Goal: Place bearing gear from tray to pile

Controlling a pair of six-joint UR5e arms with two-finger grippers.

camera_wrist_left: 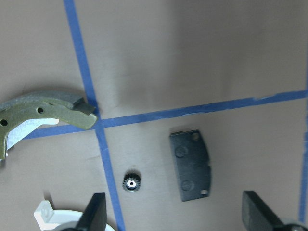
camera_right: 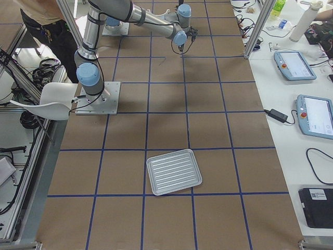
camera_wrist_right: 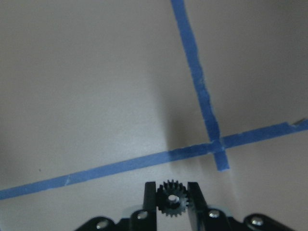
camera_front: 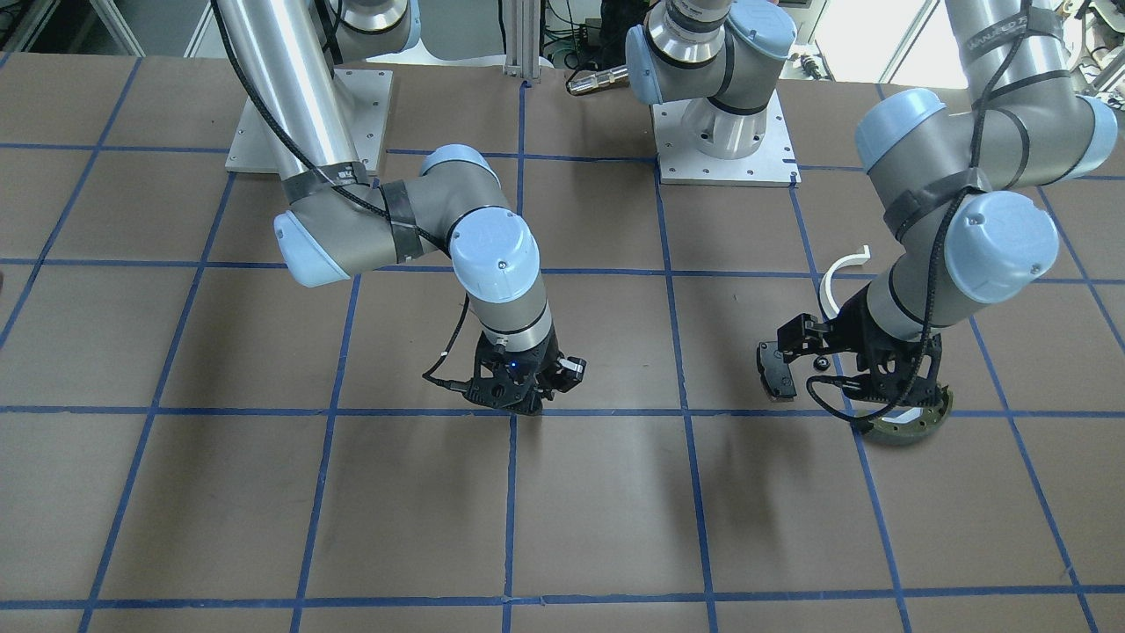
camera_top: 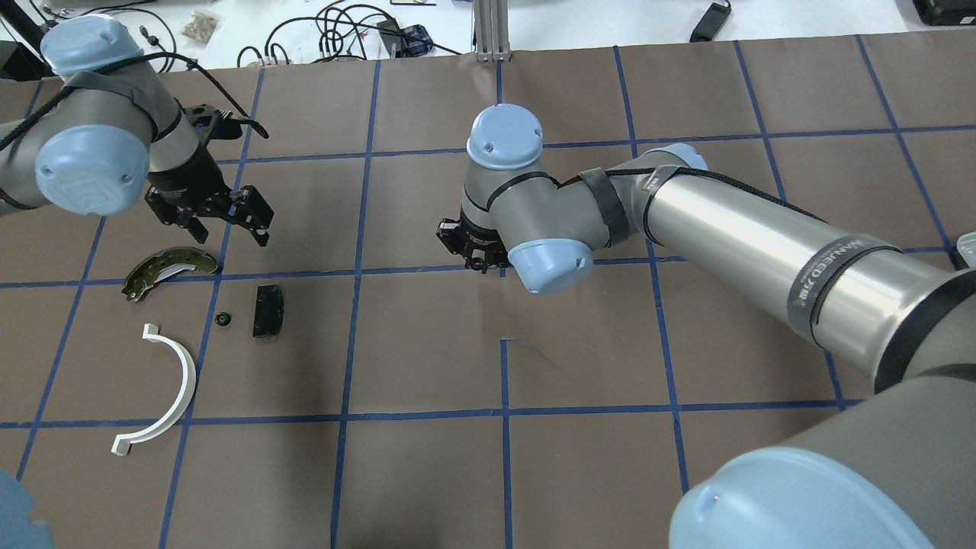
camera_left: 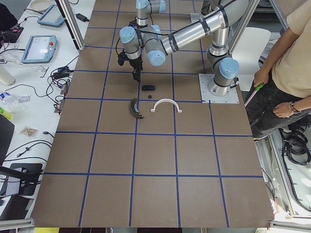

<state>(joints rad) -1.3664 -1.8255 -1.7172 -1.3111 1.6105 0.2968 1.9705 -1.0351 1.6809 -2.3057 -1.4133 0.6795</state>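
My right gripper (camera_wrist_right: pixel 171 192) is shut on a small black toothed bearing gear (camera_wrist_right: pixel 170 198), above a crossing of blue tape lines near mid-table (camera_top: pixel 473 255). The pile lies at the left: an olive brake shoe (camera_top: pixel 169 267), a black brake pad (camera_top: pixel 268 310), a white half-ring (camera_top: pixel 164 389), and another small black gear (camera_top: pixel 223 319) on the table between them. Just beyond the pile hovers my left gripper (camera_top: pixel 231 229), open with nothing between its fingers. The silver ribbed tray (camera_right: pixel 173 171) sits far off toward the right end and looks bare.
A person (camera_left: pixel 291 58) stands beside the left arm's base. Cables (camera_top: pixel 343 30) and tablets (camera_right: pixel 312 114) lie on the white benches past the table edges. Brown grid squares stretch between the two grippers.
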